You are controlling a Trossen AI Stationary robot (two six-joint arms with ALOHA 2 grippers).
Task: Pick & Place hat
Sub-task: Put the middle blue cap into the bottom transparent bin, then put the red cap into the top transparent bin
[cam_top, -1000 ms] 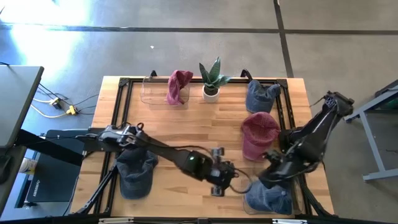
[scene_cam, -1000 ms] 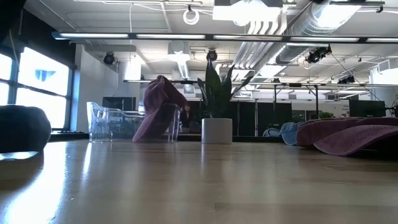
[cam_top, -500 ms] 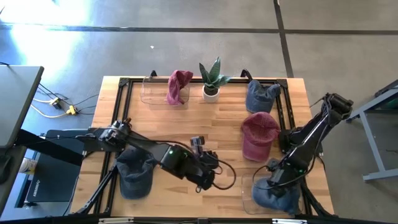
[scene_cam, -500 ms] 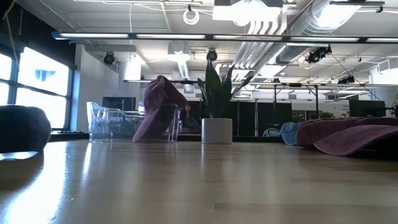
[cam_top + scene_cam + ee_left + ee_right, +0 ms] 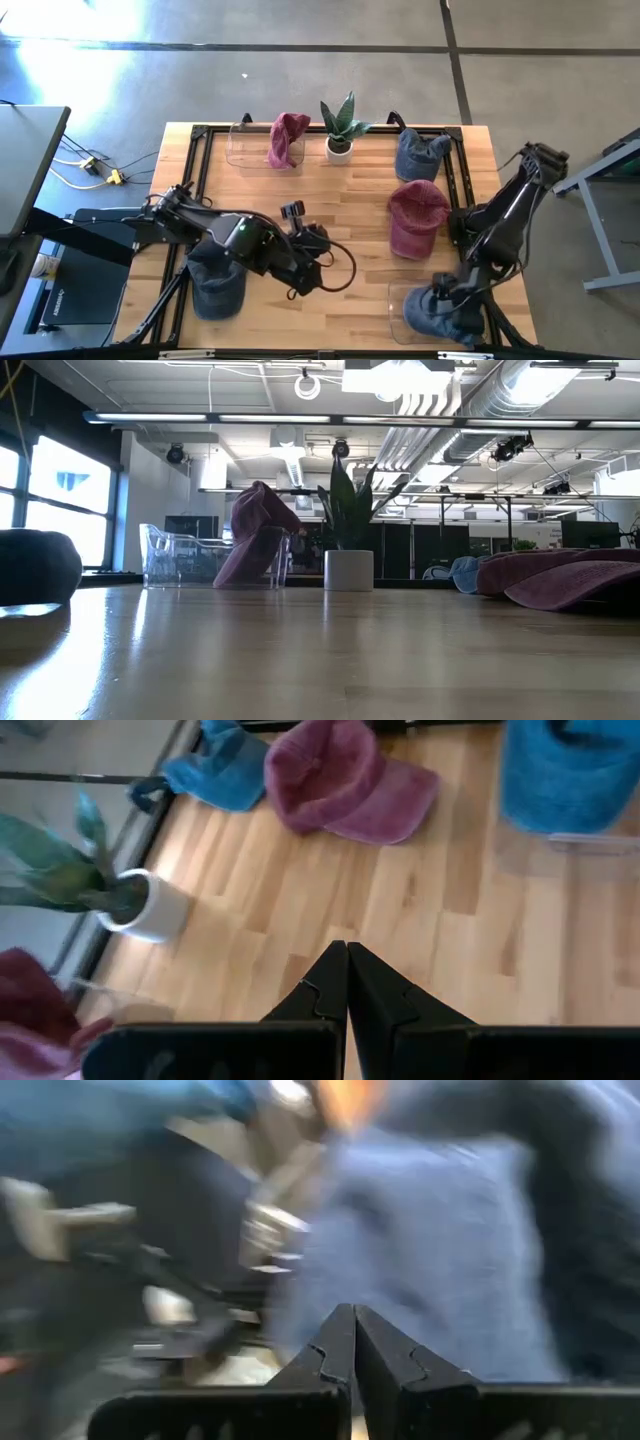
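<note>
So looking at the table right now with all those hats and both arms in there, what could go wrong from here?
The right gripper sits low, fingers shut, right against the blue hat in the clear bin at the table's front right; lifting away might snag the fabric or nudge the bin. The left gripper, also shut, hangs over mid-table to the right of the dark blue hat; its arm could brush that hat. The pink hat lies close to the right arm's base.

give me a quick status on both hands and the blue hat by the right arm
Left hand shut, empty, over bare table mid-left. Right hand shut, empty, at blue hat. Hat sits in clear bin, front right. Nothing in the way.
</note>
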